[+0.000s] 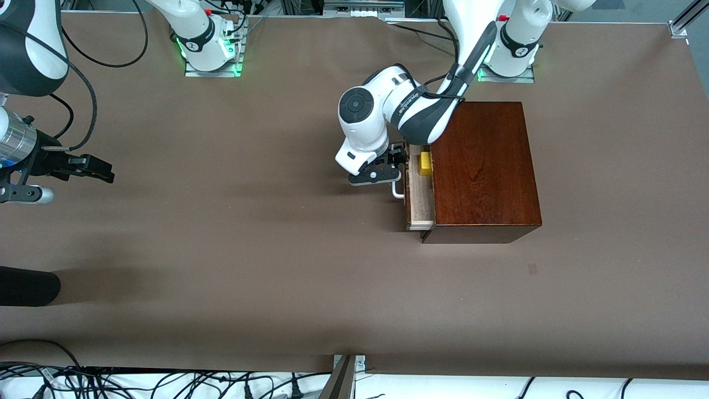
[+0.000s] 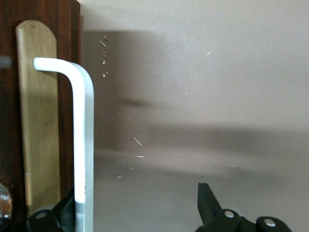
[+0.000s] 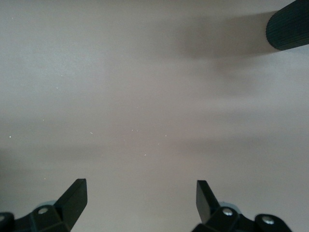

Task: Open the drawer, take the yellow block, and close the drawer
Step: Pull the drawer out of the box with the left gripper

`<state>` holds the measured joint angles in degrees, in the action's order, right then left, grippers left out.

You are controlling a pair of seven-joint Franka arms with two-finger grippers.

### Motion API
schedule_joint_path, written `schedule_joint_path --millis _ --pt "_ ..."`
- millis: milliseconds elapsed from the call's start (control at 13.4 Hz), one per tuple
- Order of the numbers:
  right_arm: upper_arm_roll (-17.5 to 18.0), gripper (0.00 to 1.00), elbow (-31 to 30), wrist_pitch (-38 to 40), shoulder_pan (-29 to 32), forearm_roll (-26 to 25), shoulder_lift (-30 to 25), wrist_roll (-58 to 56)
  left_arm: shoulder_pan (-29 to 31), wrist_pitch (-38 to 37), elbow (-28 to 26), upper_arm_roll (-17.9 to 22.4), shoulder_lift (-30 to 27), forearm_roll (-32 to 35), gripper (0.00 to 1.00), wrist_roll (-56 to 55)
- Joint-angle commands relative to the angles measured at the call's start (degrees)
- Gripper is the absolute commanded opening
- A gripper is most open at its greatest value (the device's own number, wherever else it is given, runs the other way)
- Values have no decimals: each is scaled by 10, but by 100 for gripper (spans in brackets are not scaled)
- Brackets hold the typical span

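Beside the wooden box, on its front toward the right arm's end of the table: drawer pulled part-way out, pale tray floor exposed, dark front panel and white loop handle facing outward. Inside the tray, at the end farther from the front camera and tucked against the box's edge: yellow block, lying loose, not gripped.

Just in front of the drawer face: left gripper, low, fingers spread wide. Seen from the left wrist view, one finger well clear of the handle over bare table, the other apparently just beside or against the handle's bar, contact hard to judge with that fingertip largely hidden. Nothing pinched between them.

Well apart from the box, over the brown table toward the right arm's end: right gripper, waiting, fingers spread and holding nothing, only tabletop beneath. Near the table's edge at that same end, nearer the front camera than the gripper: dark rounded cylinder, casting a soft shadow, also showing at a corner of the right wrist view.
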<state>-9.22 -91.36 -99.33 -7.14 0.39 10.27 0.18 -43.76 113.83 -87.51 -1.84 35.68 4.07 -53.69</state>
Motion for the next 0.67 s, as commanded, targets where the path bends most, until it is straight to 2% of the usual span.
schedule_joint_path --millis 0,597 --pt "1 100 10 2 -1 1 5 1 -28 5 66 -2 43 -18 100 -42" --pt "1 100 9 -2 -1 4 5 8 -48 5 109 -2 55 -51 100 -84"
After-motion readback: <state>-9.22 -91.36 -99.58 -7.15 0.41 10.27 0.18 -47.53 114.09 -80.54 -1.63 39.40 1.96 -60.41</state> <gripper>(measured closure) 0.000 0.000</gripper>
